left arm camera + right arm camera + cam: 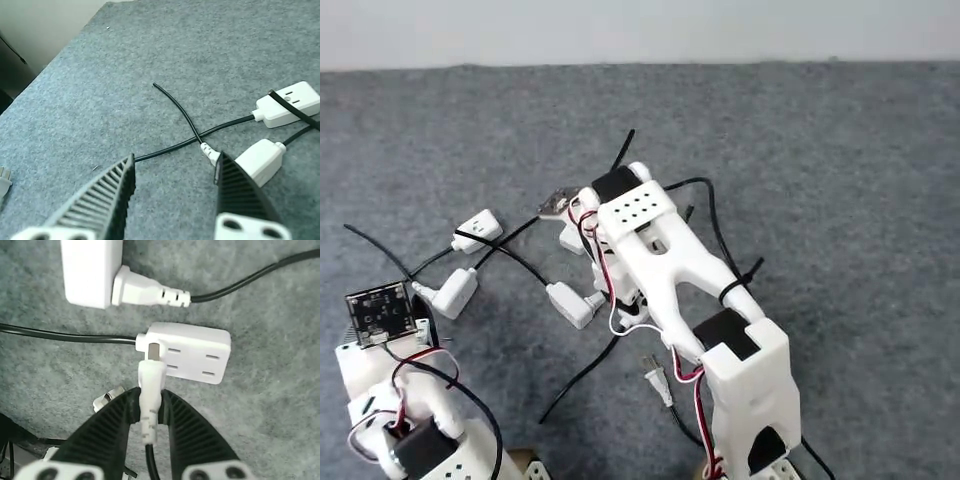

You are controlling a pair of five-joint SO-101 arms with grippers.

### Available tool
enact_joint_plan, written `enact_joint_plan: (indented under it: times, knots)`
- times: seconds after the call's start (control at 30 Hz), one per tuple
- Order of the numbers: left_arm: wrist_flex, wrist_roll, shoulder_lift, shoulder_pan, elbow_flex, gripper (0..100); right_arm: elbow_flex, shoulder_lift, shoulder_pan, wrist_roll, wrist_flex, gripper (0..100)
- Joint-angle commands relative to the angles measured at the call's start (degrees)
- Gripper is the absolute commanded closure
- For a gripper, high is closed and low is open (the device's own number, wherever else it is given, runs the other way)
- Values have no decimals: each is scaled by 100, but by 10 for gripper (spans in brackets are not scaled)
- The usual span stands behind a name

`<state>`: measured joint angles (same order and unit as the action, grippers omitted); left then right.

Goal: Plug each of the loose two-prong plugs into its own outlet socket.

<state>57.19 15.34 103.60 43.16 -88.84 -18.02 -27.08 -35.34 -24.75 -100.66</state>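
The right claw (150, 393) is clamped on a white plug (151, 382), whose nose touches the outlet block (200, 352). Judged from the right wrist view, the block lies about 12 o'clock from the claw, with the plug's axis running 12-to-6. The left claw (175, 156) hangs open, farther off

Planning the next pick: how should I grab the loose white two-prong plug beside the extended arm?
Likely grip the white two-prong plug by its moulded body, behind the prongs, from above: it lies flat on the grey carpet.

Glossy white plastic plug (151, 385), rough grey carpet (270, 405)
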Motion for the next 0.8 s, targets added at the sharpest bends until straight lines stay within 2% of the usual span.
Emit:
enact_joint_plan:
  times: [0.0,0.07,0.23,0.33,0.53,0.77]
  knots:
    - [-185,53,70,-352,66,740,-53,541,-66,26,-242,991]
    - [-193,53,70,-914,75,739,-53,620,-110,35,-233,991]
    - [-158,44,70,-2813,154,739,-88,910,-127,158,-224,991]
    - [-26,44,70,-3631,154,739,-88,1235,-119,158,-215,991]
    - [316,26,70,-4897,163,739,-246,1903,-119,158,-207,991]
    - [747,18,70,-6004,171,739,-519,2237,-92,158,-233,991]
